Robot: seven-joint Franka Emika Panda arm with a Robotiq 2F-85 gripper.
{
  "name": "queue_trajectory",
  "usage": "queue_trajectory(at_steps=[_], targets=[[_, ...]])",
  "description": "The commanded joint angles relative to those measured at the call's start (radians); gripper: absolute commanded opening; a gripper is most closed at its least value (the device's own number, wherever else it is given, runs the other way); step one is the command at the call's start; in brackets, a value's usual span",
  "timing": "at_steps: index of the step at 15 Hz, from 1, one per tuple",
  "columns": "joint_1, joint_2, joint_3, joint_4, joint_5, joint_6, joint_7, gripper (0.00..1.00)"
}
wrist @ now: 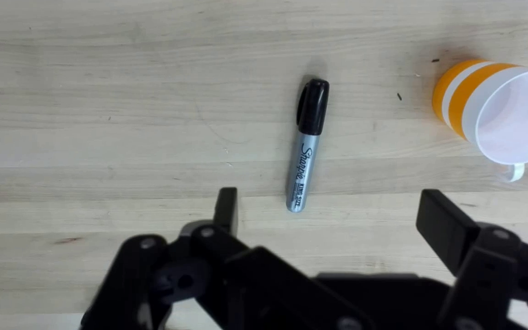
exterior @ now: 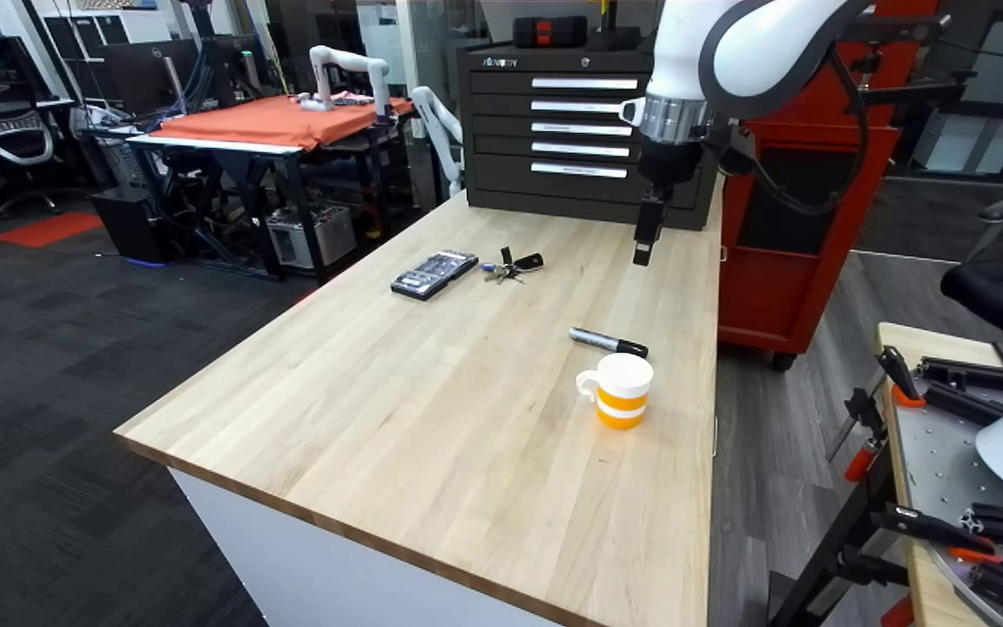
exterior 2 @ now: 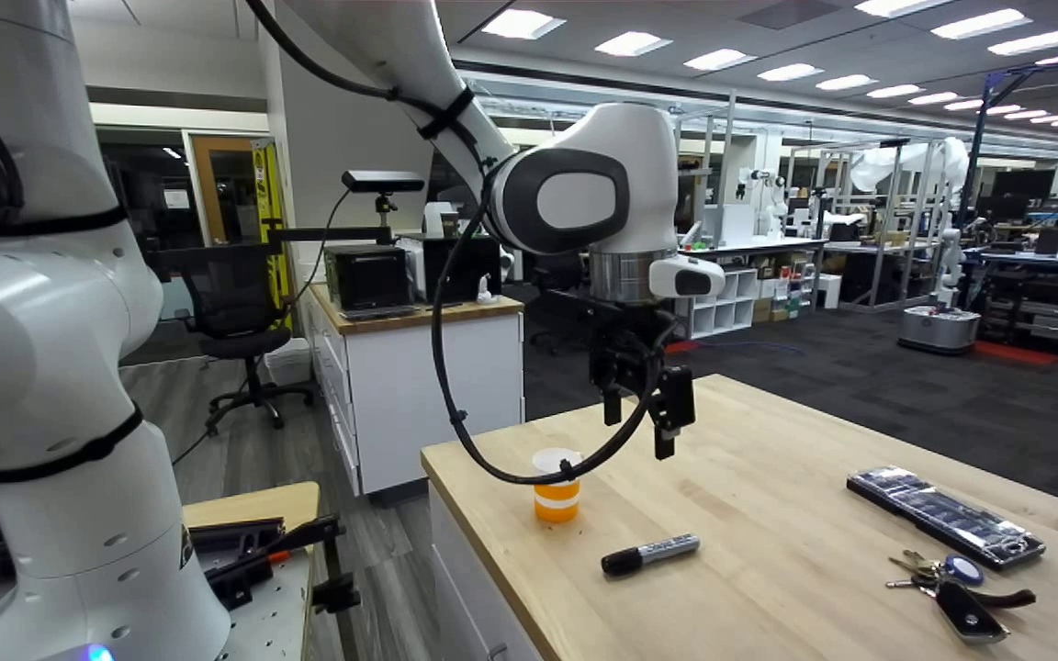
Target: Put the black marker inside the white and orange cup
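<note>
The black marker (wrist: 307, 142) has a grey barrel and a black cap. It lies flat on the table beside the cup in both exterior views (exterior: 608, 341) (exterior 2: 651, 555). The white and orange cup (exterior: 623, 389) stands upright, with orange bands low and a handle. It also shows at the right of the wrist view (wrist: 468, 98), where its visible inside holds nothing. In an exterior view a cable crosses in front of the cup (exterior 2: 557, 509). My gripper (wrist: 330, 204) is open and empty above the table, fingers wide apart. It also shows in both exterior views (exterior: 642, 252) (exterior 2: 639, 430).
A flat dark case (exterior: 434, 274) and a bunch of keys (exterior: 512, 265) lie on the wooden table (exterior: 432, 409). A dark drawer chest (exterior: 589, 139) stands at the table's far end in that exterior view. Table edges lie close to the cup.
</note>
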Motion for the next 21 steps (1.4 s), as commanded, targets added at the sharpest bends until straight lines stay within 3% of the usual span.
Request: queue_trajectory(at_steps=[1, 21], targets=[[-0.018, 0.066, 0.013, 0.007, 0.039, 0.059, -0.053, 1.0], [-0.037, 0.318, 0.055, 0.05, 0.034, 0.21, -0.014, 1.0]])
